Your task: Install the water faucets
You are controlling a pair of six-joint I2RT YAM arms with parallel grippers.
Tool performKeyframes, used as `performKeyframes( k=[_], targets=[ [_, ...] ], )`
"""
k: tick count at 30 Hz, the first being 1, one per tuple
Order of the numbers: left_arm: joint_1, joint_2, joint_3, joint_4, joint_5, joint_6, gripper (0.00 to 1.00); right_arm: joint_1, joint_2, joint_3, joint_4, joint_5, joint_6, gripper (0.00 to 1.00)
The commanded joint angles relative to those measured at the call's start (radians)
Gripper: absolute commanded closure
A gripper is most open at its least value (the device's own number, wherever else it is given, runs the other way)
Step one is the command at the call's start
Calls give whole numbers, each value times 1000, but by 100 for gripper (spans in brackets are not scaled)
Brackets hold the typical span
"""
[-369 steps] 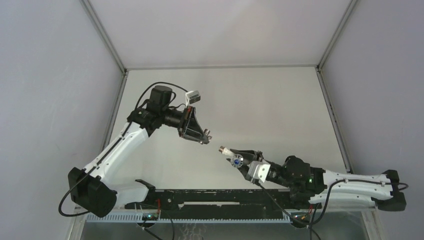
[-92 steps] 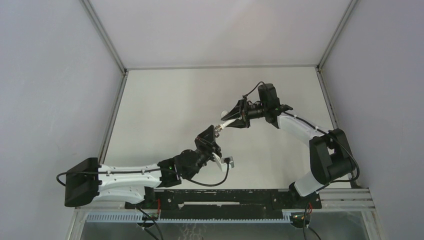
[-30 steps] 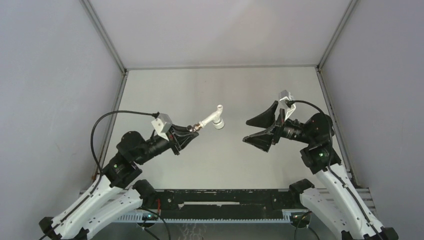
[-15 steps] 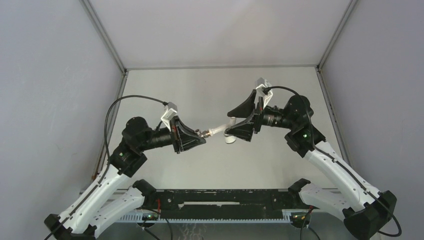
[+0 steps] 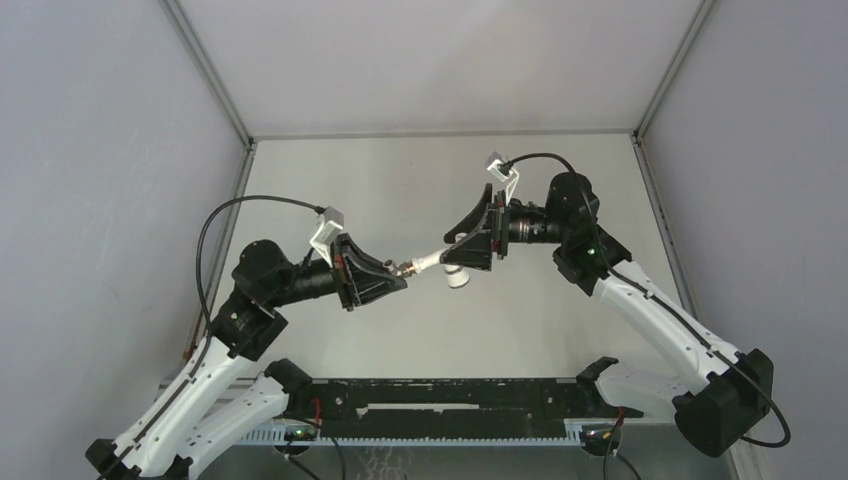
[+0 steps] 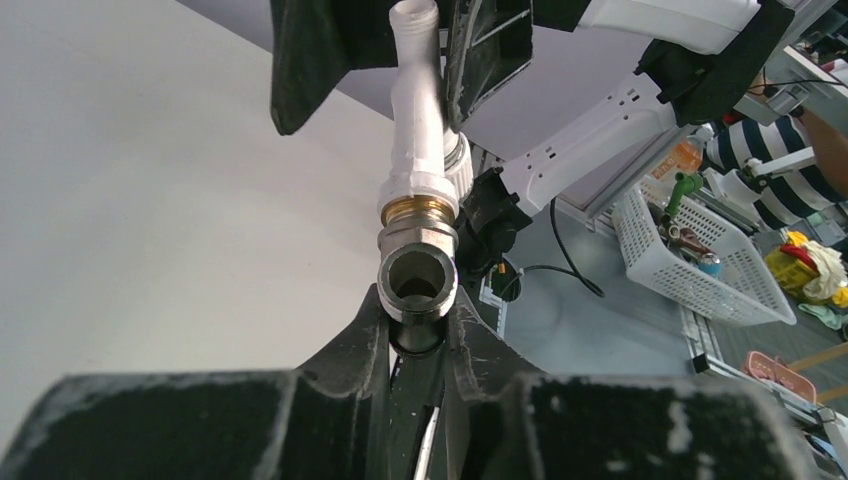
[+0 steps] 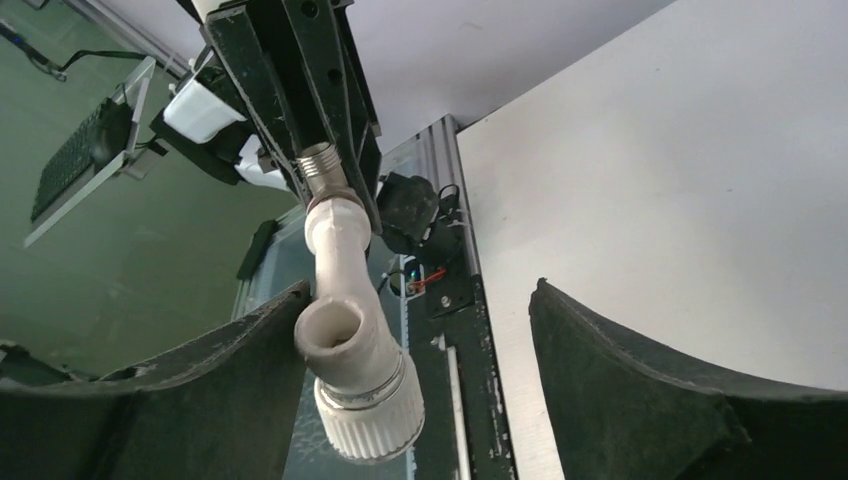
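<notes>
The water faucets hang joined in mid-air above the table's middle: a white plastic tap piece (image 5: 440, 262) (image 6: 418, 130) (image 7: 345, 330) is screwed into a short grey metal fitting (image 5: 404, 268) (image 6: 417, 275) (image 7: 322, 165). My left gripper (image 5: 398, 272) (image 6: 417, 320) is shut on the metal fitting. My right gripper (image 5: 455, 250) (image 7: 420, 290) is open, and its wide jaws straddle the tap's far end with the ribbed white cap. The tap lies close against one right finger (image 7: 230, 370), with a wide gap to the other.
A black rail (image 5: 450, 395) runs along the table's near edge between the arm bases. Grey walls close the table (image 5: 400, 180) on the left, right and back. Beyond the edge, the left wrist view shows a white basket (image 6: 700, 260).
My right arm has swung left and its open jaws have come around the tap's end. The left arm has shifted slightly, still holding the joined parts.
</notes>
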Motion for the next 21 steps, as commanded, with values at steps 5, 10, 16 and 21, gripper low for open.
performKeyframes(
  k=[5, 10, 16, 21],
  targets=[
    [9, -27, 25, 51, -55, 64, 100, 0, 19, 26, 56, -108, 128, 50],
    [10, -3, 26, 18, -93, 108, 100, 0, 33, 26, 63, -118, 222, 67],
    [5, 20, -13, -17, -165, 259, 100, -13, 108, 26, 99, -206, 499, 94],
    [-34, 34, -54, -27, -301, 446, 100, -41, 204, 25, 6, -286, 669, 100]
  ],
)
